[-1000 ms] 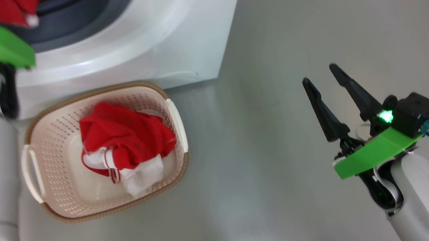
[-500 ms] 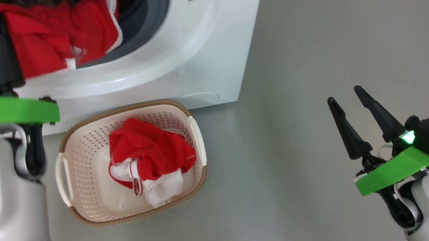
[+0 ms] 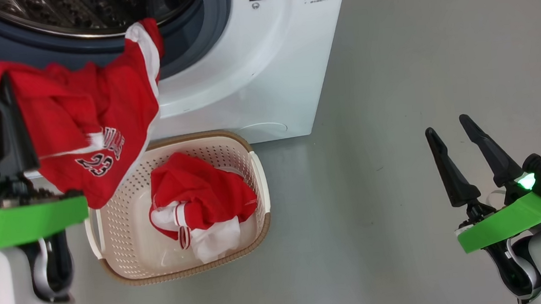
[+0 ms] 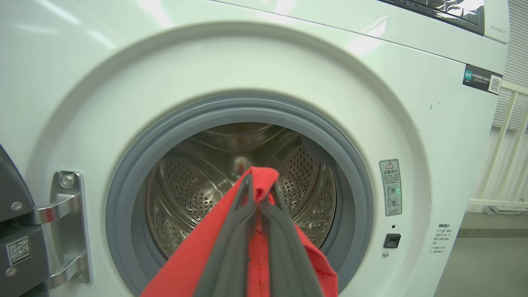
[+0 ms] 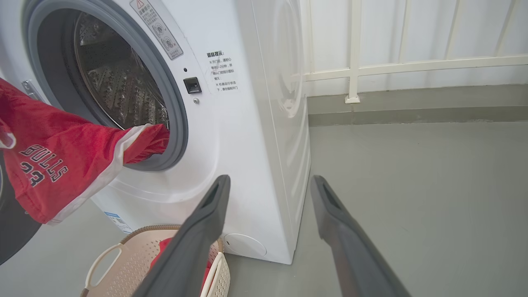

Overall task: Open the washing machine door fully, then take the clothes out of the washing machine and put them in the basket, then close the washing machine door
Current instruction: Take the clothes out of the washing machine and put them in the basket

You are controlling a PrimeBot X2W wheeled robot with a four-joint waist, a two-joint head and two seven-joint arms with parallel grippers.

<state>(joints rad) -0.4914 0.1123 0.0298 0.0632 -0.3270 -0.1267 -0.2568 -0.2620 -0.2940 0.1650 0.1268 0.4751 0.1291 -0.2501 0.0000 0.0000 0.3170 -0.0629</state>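
Red jersey (image 3: 100, 113) pinched in the left claw (image 3: 1, 85), half out of the washing machine (image 3: 267, 64), above a basket (image 3: 259, 182) that holds another garment.

The cream perforated basket with a brown rim sits on the grey floor (image 3: 370, 114) just in front of the machine, and a crumpled red-and-white garment (image 3: 206, 197) lies inside it. The jersey is bright red with white trim and dark "BULLS 23" lettering. The left claw's fingers are pressed together on a fold of it, and its far end drapes over the grey seal (image 3: 211, 30) at the mouth of the steel drum (image 3: 91, 11). In the head view its lower corner overlaps the basket's upper left rim. The door (image 4: 12, 194) stands open. The right claw (image 3: 447, 124) is spread wide, well apart from the basket.
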